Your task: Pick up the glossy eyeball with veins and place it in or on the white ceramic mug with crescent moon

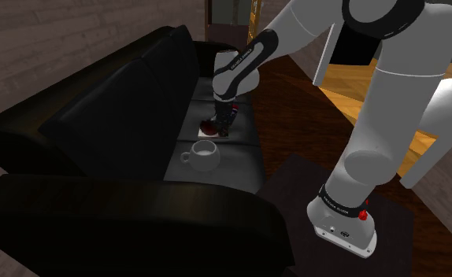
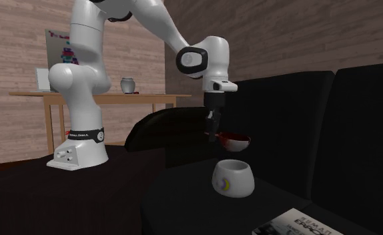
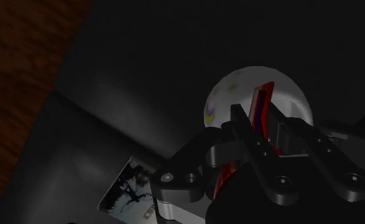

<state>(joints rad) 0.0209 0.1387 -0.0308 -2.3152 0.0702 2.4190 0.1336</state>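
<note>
Fingers (image 3: 251,143) are clamped on only the thin edge of the red eyeball (image 2: 234,139), over the sofa seat (image 1: 236,153) near the mug (image 2: 232,179); I fear it slips out during carrying.

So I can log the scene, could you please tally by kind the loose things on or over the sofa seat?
Mug: 1
Eyeball: 1, red, clasped in the gripper
Booklet: 1
Total: 3
</note>
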